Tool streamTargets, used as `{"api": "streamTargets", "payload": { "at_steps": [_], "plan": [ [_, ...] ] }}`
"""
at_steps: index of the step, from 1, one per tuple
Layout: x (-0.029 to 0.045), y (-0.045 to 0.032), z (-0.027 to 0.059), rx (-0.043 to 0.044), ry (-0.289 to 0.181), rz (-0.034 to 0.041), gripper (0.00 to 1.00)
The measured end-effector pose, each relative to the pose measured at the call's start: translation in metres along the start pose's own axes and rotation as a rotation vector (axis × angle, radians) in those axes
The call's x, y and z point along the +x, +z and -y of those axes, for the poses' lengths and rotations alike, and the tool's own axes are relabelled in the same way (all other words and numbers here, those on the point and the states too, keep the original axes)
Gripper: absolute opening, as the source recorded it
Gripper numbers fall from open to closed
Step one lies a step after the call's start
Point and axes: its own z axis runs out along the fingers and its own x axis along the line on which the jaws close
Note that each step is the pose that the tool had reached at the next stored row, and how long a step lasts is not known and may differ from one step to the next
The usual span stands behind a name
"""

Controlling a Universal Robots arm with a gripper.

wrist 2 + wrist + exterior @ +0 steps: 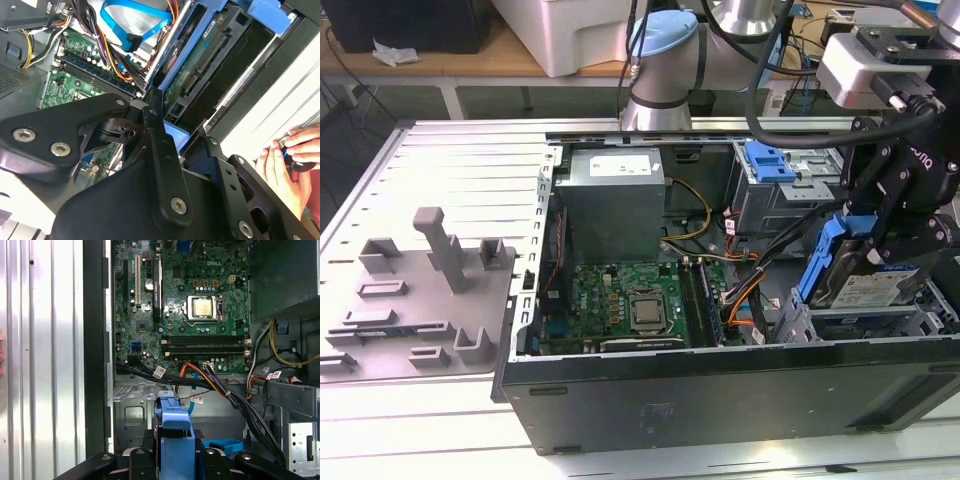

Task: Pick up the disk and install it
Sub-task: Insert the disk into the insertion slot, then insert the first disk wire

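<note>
the open computer case [720,400] lies on the surface [450,150], a fixture plate [420,300] beside it at the exterior view's left. inside, the motherboard [620,300] lies before the power supply [615,200], the drive cage [775,205] to their right. the disk [875,290], gripped in the hand [875,245], hangs tilted over the case's right end.
</note>
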Motion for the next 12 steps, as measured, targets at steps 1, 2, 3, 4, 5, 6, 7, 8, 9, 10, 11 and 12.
{"api": "streamTargets", "payload": {
  "at_steps": [1,2,3,4,5,6,7,8,9,10,11,12],
  "plan": [
    [0.0,0.0,0.0,0.0001,0.0,-0.0001,0.38],
    [0.0,0.0,0.0,0.0,0.0,-0.0003,0.44],
    [0.0,0.0,0.0,0.0,0.0,-0.0002,0.51],
    [0.0,0.0,0.0,0.0,0.0,-0.0001,0.51],
    [0.0,0.0001,0.0,0.0001,0.0,-0.0002,0.51],
    [0.0,0.0,0.0,0.0,0.0,-0.0003,0.51],
    [0.0001,0.0001,0.0,0.0,0.0,-0.0003,0.51],
    [0.0,0.0,0.0,0.0,0.0,-0.0003,0.51],
    [0.0,0.0002,0.0,0.0,0.0,-0.0003,0.51],
    [0.0,0.0005,0.0,0.0,0.0,-0.0002,0.51],
    [0.0001,0.0005,0.0,0.0,0.0,-0.0003,0.51],
    [0.0,0.0005,0.0,0.0,0.0,-0.0002,0.51]
  ]
}}
